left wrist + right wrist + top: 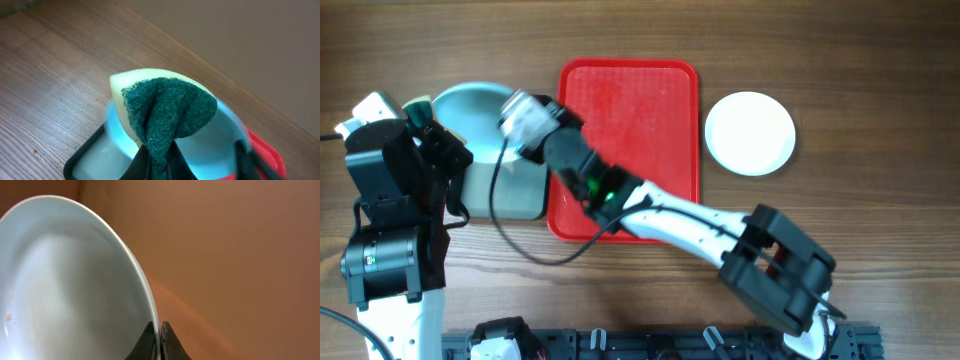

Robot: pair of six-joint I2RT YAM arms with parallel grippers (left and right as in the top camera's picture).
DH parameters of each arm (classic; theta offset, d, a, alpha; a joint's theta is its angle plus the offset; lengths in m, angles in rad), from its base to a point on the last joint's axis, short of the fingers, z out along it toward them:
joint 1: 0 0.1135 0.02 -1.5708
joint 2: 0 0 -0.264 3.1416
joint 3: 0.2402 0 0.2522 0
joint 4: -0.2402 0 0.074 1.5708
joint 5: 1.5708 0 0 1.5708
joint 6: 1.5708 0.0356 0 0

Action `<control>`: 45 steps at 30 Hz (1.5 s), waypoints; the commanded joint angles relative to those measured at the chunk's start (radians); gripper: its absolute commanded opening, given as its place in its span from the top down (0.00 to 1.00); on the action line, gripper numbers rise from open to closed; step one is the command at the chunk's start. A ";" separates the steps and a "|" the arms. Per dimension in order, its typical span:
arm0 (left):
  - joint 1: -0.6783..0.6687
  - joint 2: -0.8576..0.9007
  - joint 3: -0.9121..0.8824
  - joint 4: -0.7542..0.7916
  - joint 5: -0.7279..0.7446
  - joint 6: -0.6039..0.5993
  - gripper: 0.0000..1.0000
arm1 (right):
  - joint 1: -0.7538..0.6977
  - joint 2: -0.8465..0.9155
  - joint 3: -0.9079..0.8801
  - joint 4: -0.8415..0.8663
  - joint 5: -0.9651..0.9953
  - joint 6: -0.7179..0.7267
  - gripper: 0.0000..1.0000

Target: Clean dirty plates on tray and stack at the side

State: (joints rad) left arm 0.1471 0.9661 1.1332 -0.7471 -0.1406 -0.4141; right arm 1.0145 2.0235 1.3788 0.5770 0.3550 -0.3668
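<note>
A pale turquoise plate (470, 108) is held tilted over the black-rimmed pan (510, 195), left of the red tray (640, 120). My right gripper (518, 118) reaches across the tray and is shut on the plate's right rim. In the right wrist view the jaws (160, 326) pinch the rim of this plate (65, 280), which has faint reddish specks low on its left. My left gripper (420, 110) is shut on a yellow-and-green sponge (165, 107), folded between the fingers, just beside the plate (215, 145). A white plate (750, 133) lies on the table right of the tray.
The pan (85, 160) sits under the plate against the tray's left edge (265, 150). My right arm (680, 215) lies diagonally over the tray's lower half. The left arm base (385, 250) stands at the near left. A cable (535, 250) loops below the pan.
</note>
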 commanded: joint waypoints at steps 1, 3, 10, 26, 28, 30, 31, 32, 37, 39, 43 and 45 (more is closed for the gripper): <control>0.002 -0.001 0.000 0.018 0.009 -0.013 0.96 | 0.062 0.079 0.022 0.076 0.011 -0.316 0.96; 0.002 -0.001 0.000 0.021 0.009 -0.013 0.96 | 0.078 0.112 0.022 0.137 0.041 -0.422 0.95; 0.002 -0.001 0.000 0.022 0.009 -0.013 0.96 | 0.082 0.146 0.022 0.243 0.065 -0.464 0.96; 0.002 -0.001 0.000 0.025 0.009 -0.013 0.96 | 0.064 0.121 0.023 0.082 0.195 0.139 0.96; 0.002 -0.001 0.000 0.025 0.009 -0.013 0.96 | 0.057 0.093 0.023 0.041 0.139 0.212 0.96; 0.002 -0.001 0.000 0.024 0.009 -0.013 0.96 | 0.040 0.064 0.023 0.008 0.114 0.267 0.96; 0.002 -0.001 0.000 0.024 0.009 -0.013 0.96 | 0.029 0.050 0.023 -0.009 0.112 0.299 0.96; 0.002 -0.001 0.000 0.024 0.009 -0.013 0.96 | 0.016 0.036 0.023 -0.031 0.110 0.333 0.96; 0.002 0.003 0.000 0.024 0.009 -0.013 0.96 | -0.093 -0.025 0.023 -0.181 -0.048 0.518 0.96; 0.002 0.011 0.000 0.023 0.010 -0.013 0.96 | -0.158 -0.042 0.023 -0.248 -0.154 0.627 0.96; 0.002 0.045 0.000 0.021 0.010 -0.013 0.96 | -0.311 -0.069 0.023 -0.393 -0.362 0.795 0.96; 0.002 0.087 0.000 0.020 0.010 -0.009 0.96 | -0.422 -0.101 0.023 -0.519 -0.515 0.797 0.95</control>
State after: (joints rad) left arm 0.1471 1.0054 1.1332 -0.7303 -0.1368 -0.4141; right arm 0.7017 1.9820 1.3907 0.1551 0.1047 0.3050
